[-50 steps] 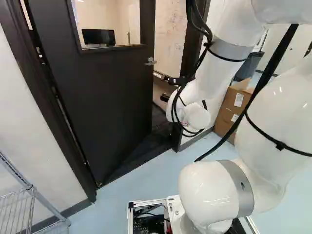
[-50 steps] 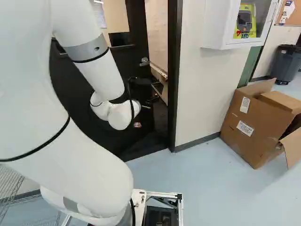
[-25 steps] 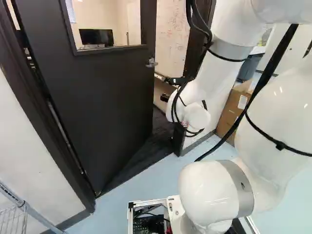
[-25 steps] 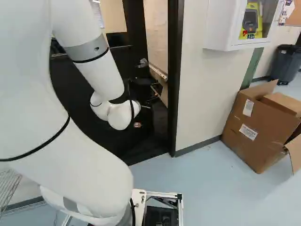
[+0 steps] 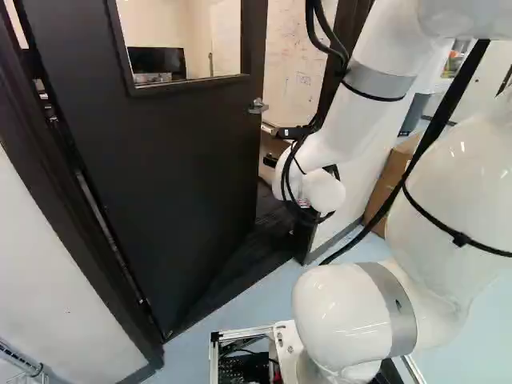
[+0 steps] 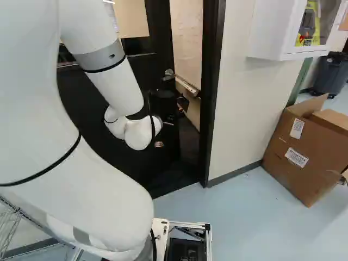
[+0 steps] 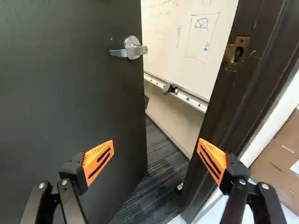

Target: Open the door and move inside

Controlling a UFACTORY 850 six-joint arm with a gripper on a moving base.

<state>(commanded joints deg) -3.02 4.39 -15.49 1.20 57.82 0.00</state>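
Observation:
The gripper [image 5: 280,144] is partly hidden behind the arm's wrist in the left base view, in front of the doorway. In the wrist view the gripper [image 7: 155,158] stands open, its orange pads wide apart with nothing between them. The dark door [image 5: 184,152] [image 7: 70,93] stands ajar, swung away into the room beyond. Its silver lever handle [image 7: 131,48] is ahead of the gripper, near the door's free edge, untouched. Across the gap stands the dark door frame [image 7: 229,93] with its strike plate [image 7: 236,53].
Through the gap show a whiteboard [image 7: 187,37] and dark carpet [image 7: 154,172]. Right of the frame are a white wall [image 6: 239,103], a wall cabinet [image 6: 272,32] and an open cardboard box [image 6: 304,152]. A wire rack [image 6: 11,228] stands at the left.
The base has moved: the door, frame and box have shifted rightward in the base views and look slightly nearer. The arm has kept its pose against its lowest joint.

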